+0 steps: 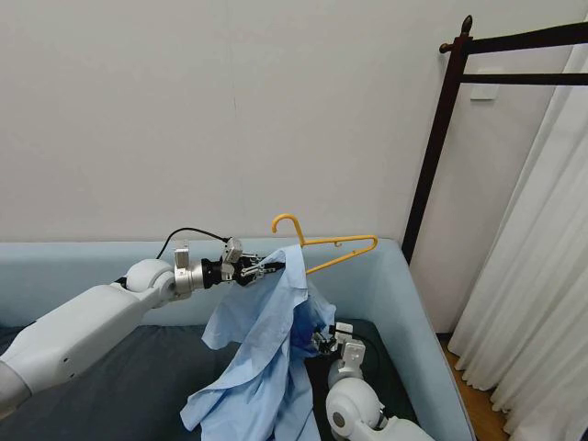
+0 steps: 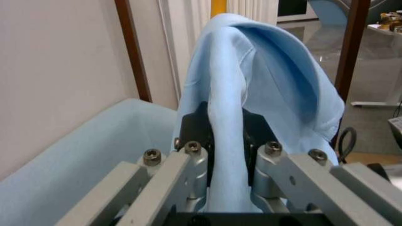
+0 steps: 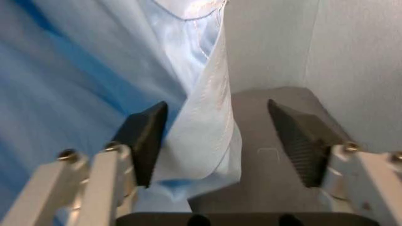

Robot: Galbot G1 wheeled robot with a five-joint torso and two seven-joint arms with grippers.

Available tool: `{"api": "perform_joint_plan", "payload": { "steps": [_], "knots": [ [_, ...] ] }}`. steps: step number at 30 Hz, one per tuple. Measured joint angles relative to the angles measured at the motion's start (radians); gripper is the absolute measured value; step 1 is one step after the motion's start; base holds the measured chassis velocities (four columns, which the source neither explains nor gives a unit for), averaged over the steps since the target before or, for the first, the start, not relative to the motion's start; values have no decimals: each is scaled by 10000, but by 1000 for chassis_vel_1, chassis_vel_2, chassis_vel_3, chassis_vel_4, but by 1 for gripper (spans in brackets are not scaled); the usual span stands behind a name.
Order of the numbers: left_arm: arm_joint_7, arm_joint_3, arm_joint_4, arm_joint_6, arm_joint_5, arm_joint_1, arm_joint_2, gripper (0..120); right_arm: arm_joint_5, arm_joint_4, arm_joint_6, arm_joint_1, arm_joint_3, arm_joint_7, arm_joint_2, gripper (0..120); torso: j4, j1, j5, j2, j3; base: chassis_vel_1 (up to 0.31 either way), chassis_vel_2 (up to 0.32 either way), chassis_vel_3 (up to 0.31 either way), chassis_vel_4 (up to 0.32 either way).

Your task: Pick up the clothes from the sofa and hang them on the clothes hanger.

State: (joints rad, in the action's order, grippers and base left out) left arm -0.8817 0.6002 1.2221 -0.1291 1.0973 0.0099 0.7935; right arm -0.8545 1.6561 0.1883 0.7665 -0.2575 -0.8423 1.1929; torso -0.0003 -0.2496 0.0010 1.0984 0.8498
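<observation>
A light blue shirt (image 1: 266, 358) hangs from a yellow hanger (image 1: 326, 246) held up above the sofa. My left gripper (image 1: 266, 267) is shut on the shirt's collar fold (image 2: 226, 141) at the hanger's shoulder. Lower down, my right gripper (image 1: 320, 342) is open beside the hanging cloth; a strip of blue fabric (image 3: 207, 136) dangles between its spread fingers (image 3: 146, 136) without being pinched. The dark wooden clothes rack (image 1: 441, 129) stands at the right, past the sofa's end.
The pale blue sofa back and arm (image 1: 404, 303) wrap around the dark grey seat (image 1: 110, 395). White curtains (image 1: 542, 276) hang at the far right behind the rack. A white wall is behind.
</observation>
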Motion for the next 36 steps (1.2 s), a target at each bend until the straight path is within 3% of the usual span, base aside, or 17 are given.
{"api": "perform_joint_plan", "payload": {
  "steps": [1, 4, 5, 9, 11, 17, 28, 36],
  "knots": [
    [0, 0, 0, 0, 0, 0, 0, 8, 0, 0, 0, 0, 0, 0, 0, 63, 0, 0, 0, 0, 0, 0, 0, 0, 0],
    [2, -10, -168, -3, -38, -6, 101, 8, 2, 179, 80, 119, -56, 64, -101, 47, -1, -1, 0, 0, 0, 0, 0, 0, 0],
    [2, -10, -168, -3, -38, -6, 101, 8, 2, 179, 80, 119, -56, 64, -101, 47, -1, -1, 0, 0, 0, 0, 0, 0, 0],
    [-7, -10, -313, -15, -67, -57, 147, 8, 11, 288, 116, 222, -16, 197, -230, 27, 0, -1, 1, 0, 0, 0, 0, 0, 0],
    [-12, -8, -329, -18, -70, -63, 145, 8, 12, 317, 120, 246, 14, 226, -265, 25, 0, 0, 1, 0, 0, 0, 0, 0, 0],
    [-205, -12, -523, -101, -246, -73, 121, 8, 70, 371, 125, 305, 200, 507, -491, 0, 0, -1, 1, 0, 0, 0, 0, 0, 0],
    [-313, -227, -604, -329, -517, 48, 138, 8, 103, 501, 69, 302, 385, 961, -804, 0, 1, 0, 0, 0, 0, 0, 0, 0, 0],
    [-676, -743, -322, -1127, -1698, 515, -305, 8, -83, 786, 69, -241, 921, 1565, -1580, 0, 3, 0, -1, 0, 0, 0, 0, 0, 0]
  ]
}}
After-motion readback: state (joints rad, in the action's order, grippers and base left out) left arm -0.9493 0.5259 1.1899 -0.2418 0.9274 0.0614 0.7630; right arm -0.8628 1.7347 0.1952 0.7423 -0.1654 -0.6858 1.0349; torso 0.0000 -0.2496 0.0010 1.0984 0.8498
